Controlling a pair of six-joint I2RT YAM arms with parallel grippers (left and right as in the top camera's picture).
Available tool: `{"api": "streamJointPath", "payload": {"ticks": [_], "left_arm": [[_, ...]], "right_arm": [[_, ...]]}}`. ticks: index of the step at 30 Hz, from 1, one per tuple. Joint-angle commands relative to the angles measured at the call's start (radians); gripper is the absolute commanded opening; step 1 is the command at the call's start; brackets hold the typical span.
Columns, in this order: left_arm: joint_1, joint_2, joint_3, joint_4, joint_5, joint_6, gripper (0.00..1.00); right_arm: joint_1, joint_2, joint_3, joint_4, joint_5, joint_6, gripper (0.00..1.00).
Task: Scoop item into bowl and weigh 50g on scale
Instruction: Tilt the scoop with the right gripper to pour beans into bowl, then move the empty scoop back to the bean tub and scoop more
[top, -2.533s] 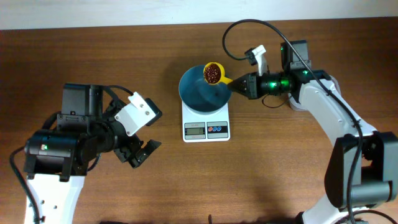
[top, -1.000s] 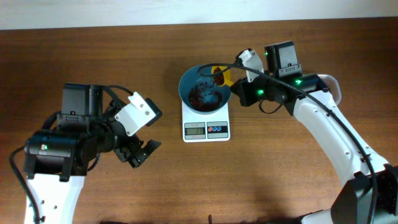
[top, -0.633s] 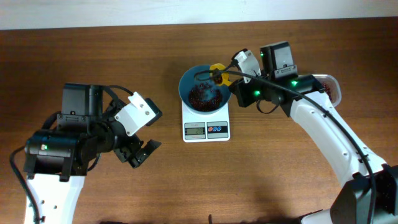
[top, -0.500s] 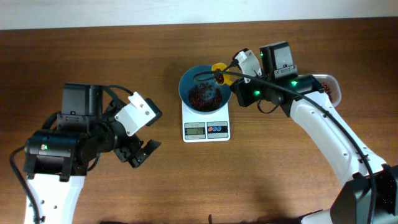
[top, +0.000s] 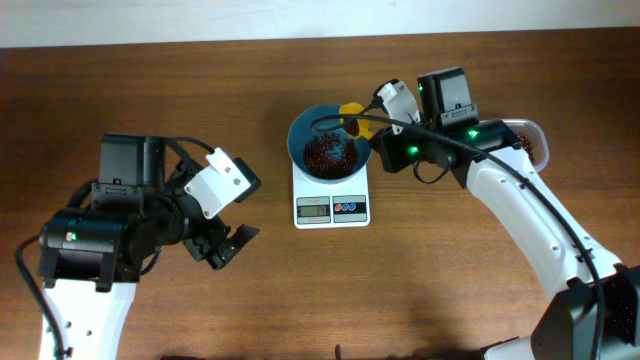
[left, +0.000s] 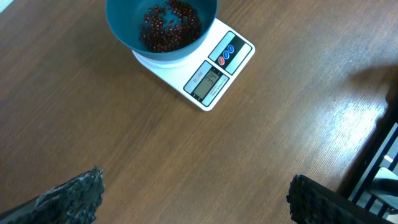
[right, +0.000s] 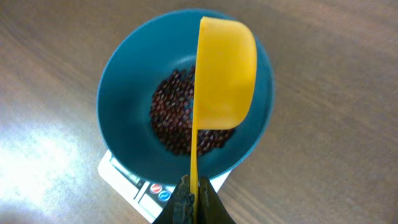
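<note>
The teal-blue bowl (top: 327, 142) stands on the white scale (top: 331, 207) and holds a heap of dark red-brown beans (top: 326, 153). My right gripper (top: 378, 148) is shut on the thin handle of a yellow scoop (top: 351, 110), which is turned on its side over the bowl's right rim. In the right wrist view the scoop (right: 222, 73) hangs over the beans (right: 178, 121) in the bowl (right: 127, 106), my fingers (right: 193, 202) pinching its handle. My left gripper (top: 228, 248) is open and empty over bare table; its view shows the bowl (left: 124, 25), beans (left: 169, 25) and scale (left: 214, 74).
A clear plastic tub (top: 527, 139) with more beans stands at the far right, partly behind my right arm. The table's far edge meets a white wall.
The scoop came over the bowl full, tipped on its side, and the beans fell into the bowl. My right arm swung left. The left arm has not moved.
</note>
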Motion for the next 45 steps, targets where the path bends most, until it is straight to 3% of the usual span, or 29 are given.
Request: {"api": "streamJointPath", "payload": {"ticks": [1, 3, 5, 11, 13, 15, 35, 45], "left_arm": [[0.005, 0.003, 0.018, 0.001, 0.018, -0.013, 0.99], [0.005, 0.003, 0.018, 0.001, 0.018, -0.013, 0.99], [0.005, 0.003, 0.018, 0.001, 0.018, -0.013, 0.99], [0.005, 0.003, 0.018, 0.001, 0.018, -0.013, 0.99], [0.005, 0.003, 0.018, 0.001, 0.018, -0.013, 0.99], [0.005, 0.003, 0.018, 0.001, 0.018, -0.013, 0.99], [0.005, 0.003, 0.018, 0.001, 0.018, -0.013, 0.99], [0.005, 0.003, 0.018, 0.001, 0.018, -0.013, 0.99]], "right_arm": [[0.013, -0.014, 0.006, -0.027, 0.018, -0.002, 0.04], [0.013, -0.015, 0.006, -0.023, -0.075, 0.002, 0.04], [0.014, -0.015, 0.006, -0.033, 0.009, 0.002, 0.04], [0.015, -0.015, 0.006, -0.029, -0.048, 0.001, 0.04], [0.031, -0.007, 0.006, -0.06, 0.047, -0.034, 0.04], [0.041, -0.014, 0.019, -0.05, -0.006, -0.032, 0.04], [0.072, -0.003, 0.076, -0.096, 0.113, -0.04, 0.04], [0.085, 0.023, 0.089, -0.042, 0.158, -0.038, 0.04]]}}
